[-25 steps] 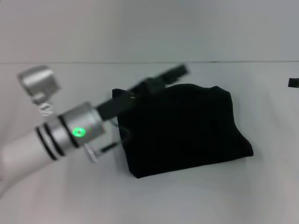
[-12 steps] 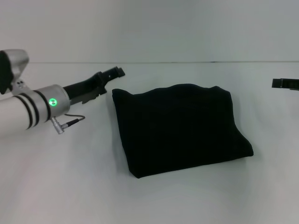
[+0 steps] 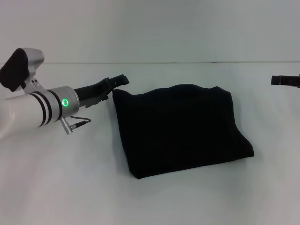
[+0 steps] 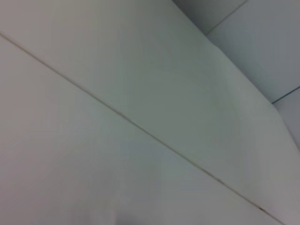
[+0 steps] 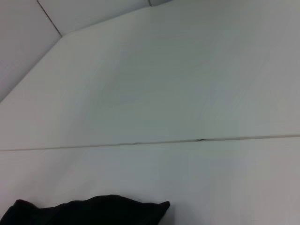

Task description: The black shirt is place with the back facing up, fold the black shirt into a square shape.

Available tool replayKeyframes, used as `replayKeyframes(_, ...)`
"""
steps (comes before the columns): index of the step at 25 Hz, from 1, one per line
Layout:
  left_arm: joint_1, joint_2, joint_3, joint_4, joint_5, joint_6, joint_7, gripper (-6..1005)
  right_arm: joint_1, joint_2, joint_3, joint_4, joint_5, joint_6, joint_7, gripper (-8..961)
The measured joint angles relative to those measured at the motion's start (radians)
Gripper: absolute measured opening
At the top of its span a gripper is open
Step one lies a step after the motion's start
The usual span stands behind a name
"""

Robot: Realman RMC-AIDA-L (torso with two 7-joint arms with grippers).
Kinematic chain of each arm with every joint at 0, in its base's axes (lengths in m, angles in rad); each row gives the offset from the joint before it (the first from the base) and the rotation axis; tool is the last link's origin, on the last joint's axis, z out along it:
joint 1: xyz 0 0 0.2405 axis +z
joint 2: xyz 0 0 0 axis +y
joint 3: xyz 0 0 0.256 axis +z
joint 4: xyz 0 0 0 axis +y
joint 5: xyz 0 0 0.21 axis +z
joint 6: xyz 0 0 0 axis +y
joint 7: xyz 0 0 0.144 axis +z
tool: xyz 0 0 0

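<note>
The large matte black fabric shirt (image 3: pixel 180 129) lies folded into a rough four-sided packet, just beside and to the right of the left black hard gripper (image 3: pixel 117 79), not touching it. Whether this gripper's fingers are spread or pressed together cannot be told. The right black gripper (image 3: pixel 285 80) shows only at the frame edge, well apart from the shirt; its state also cannot be told. Risk, as a judgement: the packet is skewed, its near edge slanted, so a low pass of the left gripper could catch the near corner and drag a layer open. The surface is a plain white table (image 3: pixel 70 187), meeting a pale wall (image 3: pixel 150 28) behind
</note>
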State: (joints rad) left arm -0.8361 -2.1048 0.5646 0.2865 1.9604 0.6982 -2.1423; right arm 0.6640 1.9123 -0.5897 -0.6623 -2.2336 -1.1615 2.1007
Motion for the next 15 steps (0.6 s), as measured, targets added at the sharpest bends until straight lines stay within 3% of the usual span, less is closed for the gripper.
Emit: replayKeyframes(15,-0.017,-0.022,0.065,-0.008,0.000,-0.018,-0.012,897,0.005,0.002,-0.056,0.003,0.000,0.039,-0.001,821)
